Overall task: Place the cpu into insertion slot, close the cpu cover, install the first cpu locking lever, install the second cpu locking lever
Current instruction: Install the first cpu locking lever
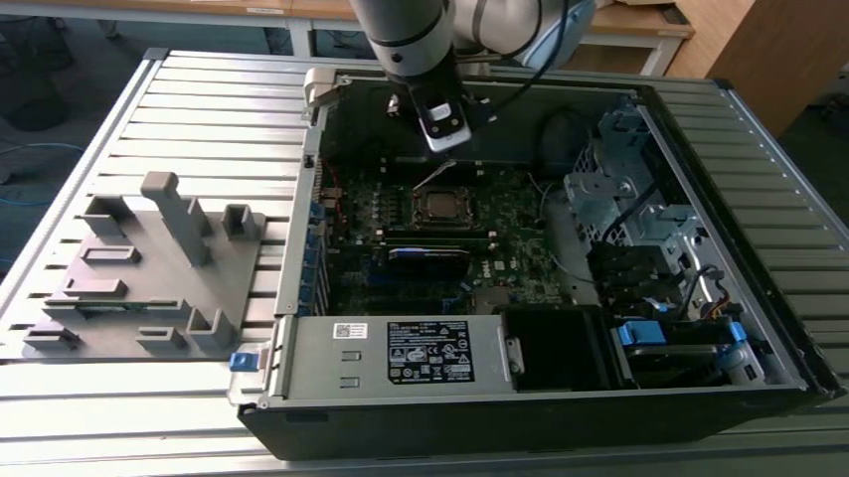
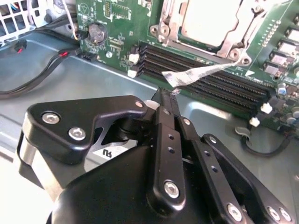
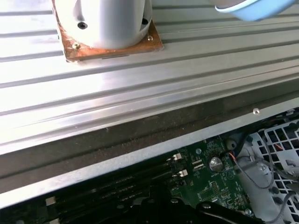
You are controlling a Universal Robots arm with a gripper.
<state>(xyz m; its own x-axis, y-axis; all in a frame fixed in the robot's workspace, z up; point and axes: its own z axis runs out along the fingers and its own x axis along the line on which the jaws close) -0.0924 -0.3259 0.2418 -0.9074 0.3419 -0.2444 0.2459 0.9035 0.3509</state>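
Note:
The cpu (image 2: 210,21), a square chip with a silver-grey top, sits in the insertion slot (image 1: 442,206) on the green motherboard. The silver cpu cover (image 2: 167,21) lies down around the chip as a frame. A thin, pale taped locking lever (image 2: 205,71) stands raised and slants from the socket's corner toward my gripper (image 2: 164,93). The black fingers are shut, and their tip meets the lever's free end. The lever is only touched, not pinched. In the exterior view the gripper (image 1: 447,149) hangs just beyond the far side of the socket, inside the open case.
Long black memory slots (image 2: 205,79) run between gripper and socket. Cables (image 2: 37,70) lie on the case floor. The power supply (image 1: 398,353) and drive cage (image 1: 637,199) crowd the case's near and right sides. A grey fixture block (image 1: 146,268) stands on the slatted table.

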